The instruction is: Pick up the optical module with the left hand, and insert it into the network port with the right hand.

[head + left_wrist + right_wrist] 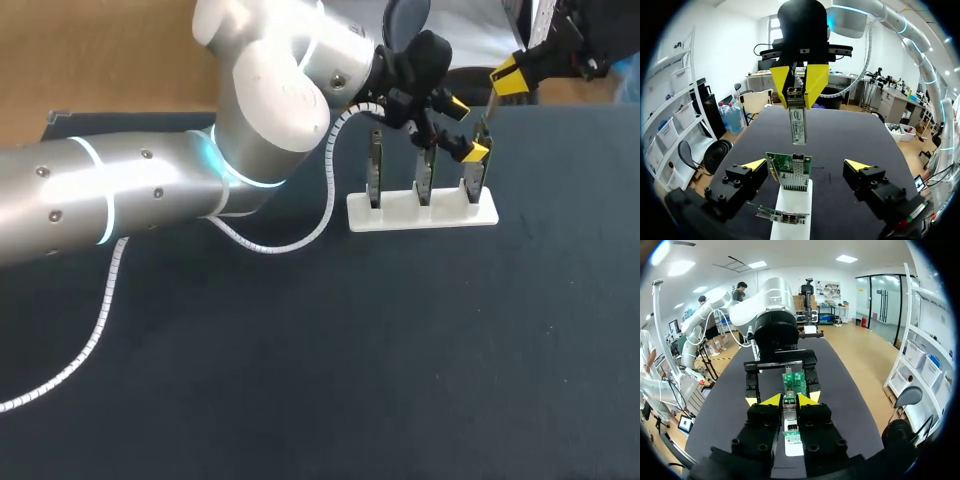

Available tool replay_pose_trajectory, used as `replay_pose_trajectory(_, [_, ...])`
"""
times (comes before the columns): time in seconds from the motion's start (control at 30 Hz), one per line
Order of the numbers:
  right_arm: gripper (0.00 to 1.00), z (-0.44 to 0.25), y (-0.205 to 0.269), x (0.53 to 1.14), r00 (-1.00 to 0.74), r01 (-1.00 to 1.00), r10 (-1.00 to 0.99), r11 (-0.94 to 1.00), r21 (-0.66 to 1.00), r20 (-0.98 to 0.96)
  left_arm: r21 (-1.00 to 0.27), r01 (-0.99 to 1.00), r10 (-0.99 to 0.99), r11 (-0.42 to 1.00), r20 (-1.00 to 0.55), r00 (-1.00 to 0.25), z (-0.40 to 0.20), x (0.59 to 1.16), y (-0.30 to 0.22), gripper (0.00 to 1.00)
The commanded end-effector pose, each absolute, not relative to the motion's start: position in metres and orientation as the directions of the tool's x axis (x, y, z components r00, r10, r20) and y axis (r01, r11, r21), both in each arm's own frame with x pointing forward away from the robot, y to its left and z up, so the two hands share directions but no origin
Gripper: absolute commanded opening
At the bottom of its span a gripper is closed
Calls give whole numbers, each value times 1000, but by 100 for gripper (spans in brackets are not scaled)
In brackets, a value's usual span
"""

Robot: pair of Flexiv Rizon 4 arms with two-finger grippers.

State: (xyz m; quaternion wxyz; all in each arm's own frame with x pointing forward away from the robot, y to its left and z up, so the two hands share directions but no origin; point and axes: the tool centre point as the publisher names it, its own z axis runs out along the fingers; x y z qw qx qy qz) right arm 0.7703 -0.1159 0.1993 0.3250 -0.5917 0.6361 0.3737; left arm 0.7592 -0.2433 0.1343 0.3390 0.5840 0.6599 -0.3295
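Holding the optical module (pixel 798 125) above the network card (pixel 790 171), long axis pointing straight down at it

Right gripper (pixel 798 97) was clamped on the module's upper end, so it was the nearer arm and the port lay directly beneath. The card stood in the rightmost of 3 slots of the white rack (pixel 400 216), right of centre in the head view's upper half. Left gripper (pixel 806 164) was spread wide and empty, 1 finger either side of the card, crowding the descent. 2 other cards (pixel 375 170) stood further left.
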Motion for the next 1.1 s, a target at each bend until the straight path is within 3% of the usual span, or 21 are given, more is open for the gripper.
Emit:
replay_pose_trajectory(0.03, [0,199,-116,770,-85,-996,-503,19,88,-860,-37,994,550,106,-830,-89,134,761,-243,100])
replay_pose_trajectory(1.1, [0,187,-115,777,-22,-997,-571,-52,63,-821,-40,992,564,124,-819,-103,132,764,-242,100])
